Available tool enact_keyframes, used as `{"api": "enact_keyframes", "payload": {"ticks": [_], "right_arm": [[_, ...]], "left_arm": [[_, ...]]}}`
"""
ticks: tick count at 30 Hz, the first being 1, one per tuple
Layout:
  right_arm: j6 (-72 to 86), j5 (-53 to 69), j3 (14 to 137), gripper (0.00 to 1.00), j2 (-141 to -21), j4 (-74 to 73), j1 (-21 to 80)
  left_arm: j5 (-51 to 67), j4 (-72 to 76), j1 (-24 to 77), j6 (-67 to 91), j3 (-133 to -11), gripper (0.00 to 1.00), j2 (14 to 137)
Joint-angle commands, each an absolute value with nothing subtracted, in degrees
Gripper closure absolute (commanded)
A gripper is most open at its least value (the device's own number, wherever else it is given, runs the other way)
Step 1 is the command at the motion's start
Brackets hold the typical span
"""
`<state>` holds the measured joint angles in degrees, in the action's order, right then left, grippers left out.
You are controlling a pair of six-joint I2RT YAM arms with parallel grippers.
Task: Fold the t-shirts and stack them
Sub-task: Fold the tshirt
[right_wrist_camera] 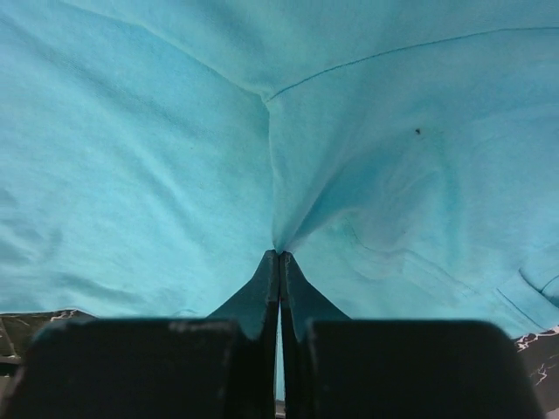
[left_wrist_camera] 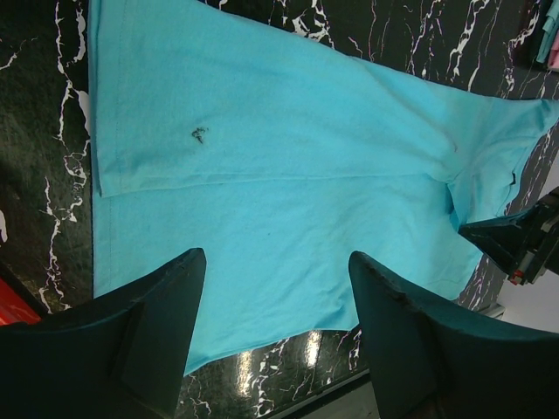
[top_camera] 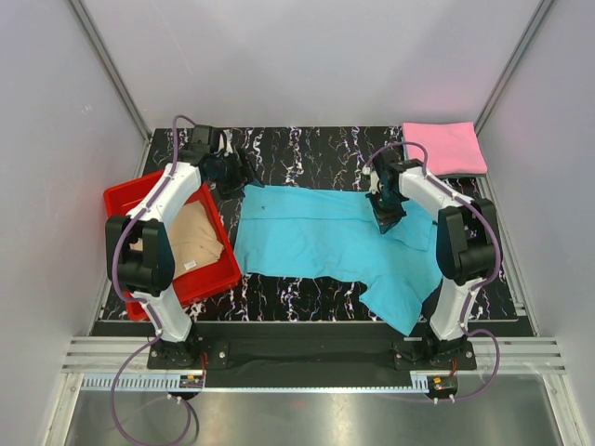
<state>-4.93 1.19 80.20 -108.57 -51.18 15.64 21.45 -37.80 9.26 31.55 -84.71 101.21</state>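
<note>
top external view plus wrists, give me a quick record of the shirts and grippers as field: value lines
turquoise t-shirt: spread out mid-table, partly folded
pink t-shirt: folded, far right corner
tan t-shirt: lying loose in the red tray, left side
left gripper: open, over the turquoise t-shirt's left end, holding nothing
right gripper: shut, pinching a fold of the turquoise t-shirt
table: black marbled top
stack: begun, the pink t-shirt lies on another folded teal one
</note>
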Motion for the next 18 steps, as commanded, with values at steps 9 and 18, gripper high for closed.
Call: {"api": "enact_keyframes", "payload": {"ticks": [9,18], "right_arm": [[6.1,6.9,87.7,0.94,-113.6,-54.3,16.1],[18.2,8.7,87.6,0.67,-103.5,-54.0,12.0]], "left_arm": [[21.0,-36.1,12.7,31.3,-84.3,0.28,100.2],[24.3,-24.1,24.9,37.3,-78.7,0.32,96.3]]}}
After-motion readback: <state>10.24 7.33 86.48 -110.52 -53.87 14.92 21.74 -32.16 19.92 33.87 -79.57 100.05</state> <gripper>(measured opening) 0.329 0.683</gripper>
